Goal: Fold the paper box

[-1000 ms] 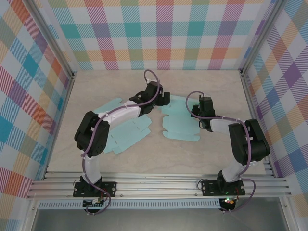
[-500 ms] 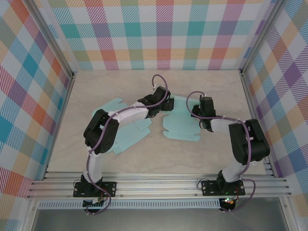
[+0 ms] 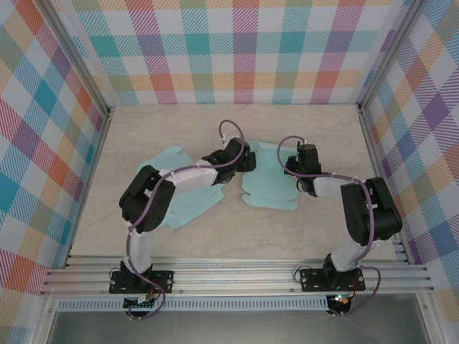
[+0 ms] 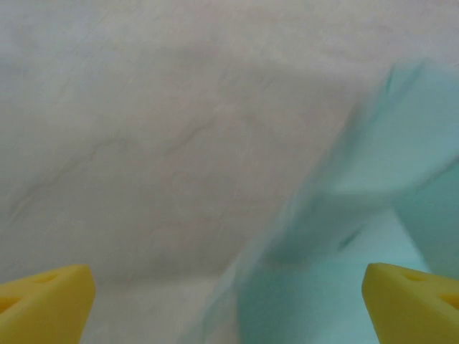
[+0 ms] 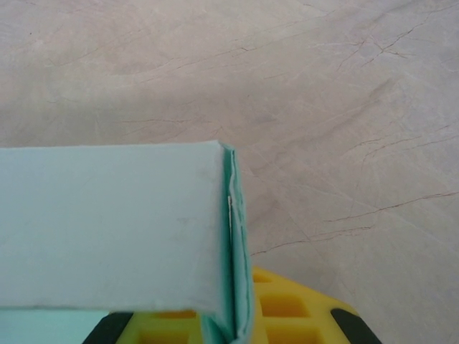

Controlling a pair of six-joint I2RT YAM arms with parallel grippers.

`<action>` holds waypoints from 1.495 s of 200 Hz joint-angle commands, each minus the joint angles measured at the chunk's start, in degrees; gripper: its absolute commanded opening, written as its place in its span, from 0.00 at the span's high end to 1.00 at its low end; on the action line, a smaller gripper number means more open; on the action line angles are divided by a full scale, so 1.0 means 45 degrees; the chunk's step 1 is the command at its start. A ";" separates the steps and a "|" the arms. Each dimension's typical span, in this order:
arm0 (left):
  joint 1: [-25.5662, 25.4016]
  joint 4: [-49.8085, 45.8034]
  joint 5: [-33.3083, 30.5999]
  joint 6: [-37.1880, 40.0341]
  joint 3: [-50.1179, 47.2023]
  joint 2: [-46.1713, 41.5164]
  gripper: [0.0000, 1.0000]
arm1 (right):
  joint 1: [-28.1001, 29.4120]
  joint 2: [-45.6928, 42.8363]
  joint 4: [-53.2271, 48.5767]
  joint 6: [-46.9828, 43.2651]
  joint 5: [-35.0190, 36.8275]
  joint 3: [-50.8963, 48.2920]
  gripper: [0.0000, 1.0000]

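Observation:
The paper box [image 3: 267, 192] is a teal cut-out sheet lying mostly flat in the middle of the table, and a separate teal sheet lies under my left arm. My left gripper [image 3: 247, 159] hovers at the box's left edge, jaws wide open. In the left wrist view its yellow fingertips [image 4: 44, 299] stand far apart, with blurred teal paper [image 4: 358, 215] rising between them on the right. My right gripper [image 3: 297, 172] is at the sheet's right edge, shut on a raised, doubled flap [image 5: 115, 229] that stands pinched between its yellow fingers [image 5: 287, 315].
Checked walls [image 3: 237, 50] close off the back and both sides. Aluminium rails [image 3: 237, 276] run along the near edge. Bare marbled table [image 3: 165, 129] stretches behind the sheet and towards the front.
My left gripper has come down and slightly toward the near edge, by the box's left edge, its jaws still wide. The right gripper has kept its hold and place.

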 commanded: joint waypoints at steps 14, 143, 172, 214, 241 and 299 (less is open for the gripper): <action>-0.0130 0.1344 0.0167 -0.1926 -0.2643 -0.2390 0.11 | 0.0049 -0.0072 0.0083 -0.0229 -0.0363 -0.0083 1.00; -0.0266 0.3381 0.3116 -0.2818 -0.2035 -0.0522 0.34 | 0.0049 -0.0130 0.0198 -0.0306 -0.0485 -0.0170 1.00; -0.0265 0.3528 0.2992 -0.2892 -0.1756 -0.0080 0.34 | 0.0051 -0.0164 0.0239 -0.0296 -0.0511 -0.0213 1.00; -0.0305 0.3757 0.2828 -0.2625 -0.1486 0.0004 0.53 | 0.0047 -0.0169 0.0290 -0.0306 -0.0536 -0.0225 1.00; -0.0514 0.3766 0.2483 -0.2122 -0.1338 -0.0163 0.55 | 0.0049 -0.0169 0.0315 -0.0326 -0.0557 -0.0248 1.00; -0.0550 0.3588 0.2607 -0.1543 -0.0383 0.0443 0.59 | 0.0049 -0.0169 0.0313 -0.0344 -0.0615 -0.0246 1.00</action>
